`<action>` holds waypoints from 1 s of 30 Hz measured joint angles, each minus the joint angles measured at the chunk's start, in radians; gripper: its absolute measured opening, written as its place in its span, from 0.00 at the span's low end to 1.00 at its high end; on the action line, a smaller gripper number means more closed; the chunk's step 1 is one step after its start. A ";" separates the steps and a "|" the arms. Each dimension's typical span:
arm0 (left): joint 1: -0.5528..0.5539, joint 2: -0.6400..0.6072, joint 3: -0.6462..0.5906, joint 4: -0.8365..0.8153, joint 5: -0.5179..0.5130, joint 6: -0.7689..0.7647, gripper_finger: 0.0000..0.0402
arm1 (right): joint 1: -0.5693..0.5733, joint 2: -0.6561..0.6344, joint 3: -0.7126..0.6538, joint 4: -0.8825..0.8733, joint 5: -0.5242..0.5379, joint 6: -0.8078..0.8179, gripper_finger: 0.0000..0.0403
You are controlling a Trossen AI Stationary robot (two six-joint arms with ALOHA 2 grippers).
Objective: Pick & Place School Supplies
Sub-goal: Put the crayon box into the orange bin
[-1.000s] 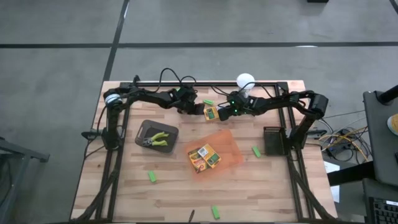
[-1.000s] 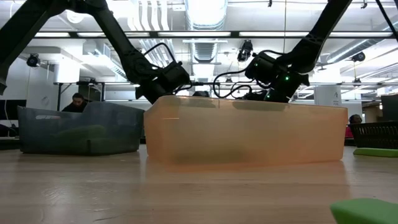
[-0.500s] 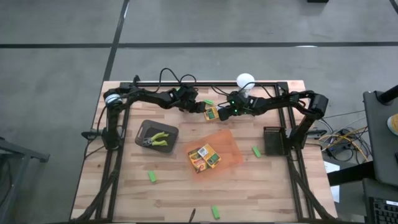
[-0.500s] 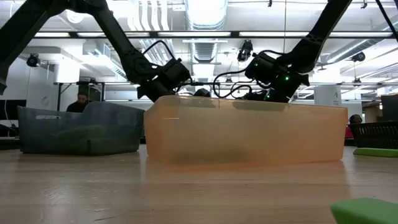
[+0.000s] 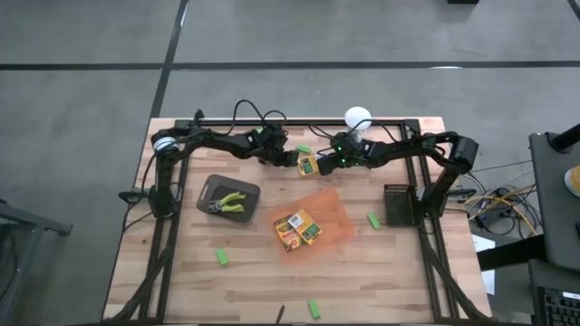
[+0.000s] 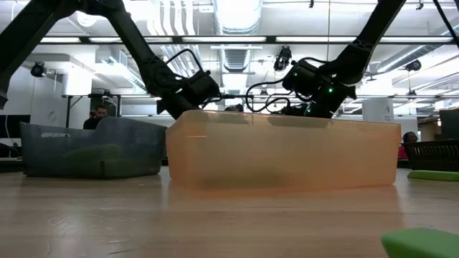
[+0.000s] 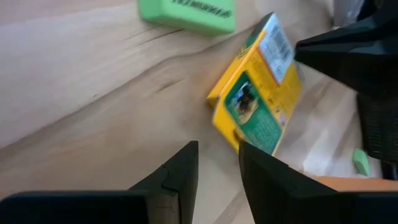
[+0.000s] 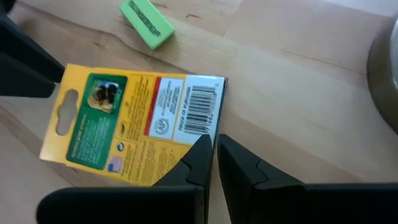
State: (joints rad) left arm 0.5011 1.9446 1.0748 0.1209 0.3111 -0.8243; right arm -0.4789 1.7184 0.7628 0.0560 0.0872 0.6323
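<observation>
A yellow-and-green crayon box (image 5: 308, 164) lies on the wood near the table's far edge, between my two grippers. My left gripper (image 5: 292, 160) stands at the box's hanger-hole end, fingers a little apart (image 7: 217, 148) with nothing between them. My right gripper (image 5: 323, 165) is shut (image 8: 212, 142) at the box's barcode end. A green stubby piece (image 5: 304, 148) lies just beyond the box. Two more crayon boxes (image 5: 299, 229) lie in the orange tray (image 5: 333, 215). The plier-like tools (image 5: 227, 201) rest in the grey tray (image 5: 210, 186). My left gripper has one fingertip (image 7: 244, 148) right at the box's hanger-hole end (image 7: 235, 135), coming slanting down from the table's left; whether it touches, I cannot tell. My right gripper's shut fingertips (image 8: 200, 144) meet the corner of the box's barcode end (image 8: 205, 121), slanting down from the table's right. The box lies on the table.
A white round-headed lamp (image 5: 357, 118) with its cable stands at the far edge behind my right arm. A black box (image 5: 399, 205) sits at the right. Green pieces (image 5: 221, 257) (image 5: 314, 308) (image 5: 372, 220) lie scattered on the near half.
</observation>
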 joint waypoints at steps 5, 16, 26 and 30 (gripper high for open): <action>-0.002 0.001 0.000 0.035 0.001 -0.017 0.30 | 0.000 0.000 0.000 0.023 0.000 0.000 0.07; -0.002 0.001 0.000 0.036 -0.017 0.004 0.30 | 0.001 0.000 0.000 0.013 0.031 -0.003 0.07; 0.004 0.001 0.001 0.064 -0.027 0.062 0.30 | 0.001 -0.003 0.000 -0.013 -0.034 0.008 0.07; 0.004 0.001 0.002 0.091 -0.026 0.063 0.30 | 0.003 0.001 0.000 -0.007 -0.040 0.014 0.07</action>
State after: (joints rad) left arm 0.5049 1.9453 1.0767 0.2114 0.2846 -0.7612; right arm -0.4759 1.7191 0.7631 0.0490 0.0474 0.6468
